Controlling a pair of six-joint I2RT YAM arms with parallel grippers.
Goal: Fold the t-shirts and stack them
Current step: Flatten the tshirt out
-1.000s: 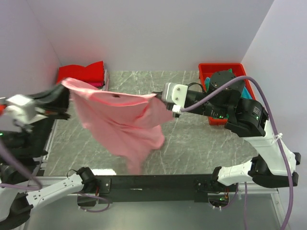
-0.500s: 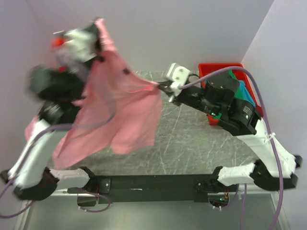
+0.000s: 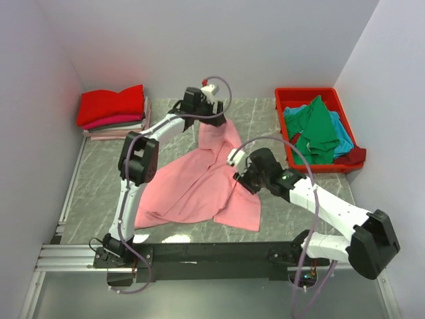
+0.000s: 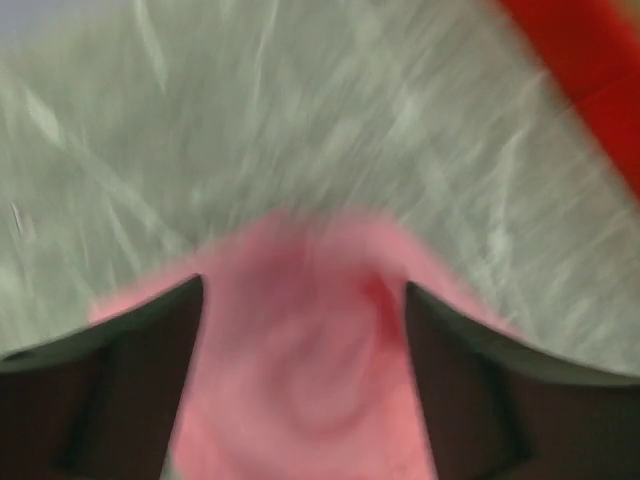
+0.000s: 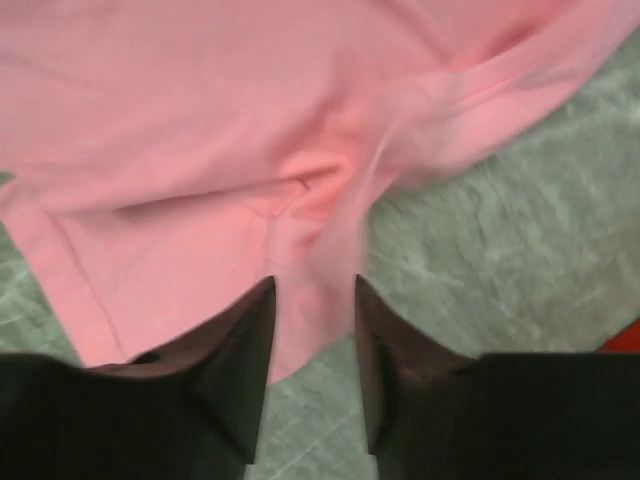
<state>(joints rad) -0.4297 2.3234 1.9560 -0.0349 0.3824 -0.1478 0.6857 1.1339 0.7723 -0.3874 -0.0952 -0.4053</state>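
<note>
— What lies nearest the arm bases?

— The pink shirt (image 3: pixel 192 186), unfolded and rumpled on the desk (image 3: pixel 99 179). Its wide hem is toward the near edge, and it narrows to a bunched tip farther back.

— And the right end effector (image 5: pixel 312 290)?

— It sits low at the shirt's right edge, about halfway up the cloth. Its fingers are parted a little and released. A loose fold of pink runs into the narrow gap between them, blurred and not pressed flat.

— Farther back?

— The left arm stretches far across the desk, and the left end effector (image 4: pixel 302 300) is at the shirt's far tip. Its fingers are spread wide and released, with a soft hump of pink cloth lying between them on the desk.

— What is at the back?

— In the far left corner is a folded stack with a red shirt (image 3: pixel 113 103) on top and a magenta shirt (image 3: pixel 116 121) under it. Paler layers lie below, their colour hard to tell. In the far right corner is a red bin (image 3: pixel 309 91). It holds a heaped green shirt (image 3: pixel 315 129), a blue shirt (image 3: pixel 342 136) beside it, and a maroon shirt (image 3: pixel 355 156) at its near right corner.
</note>
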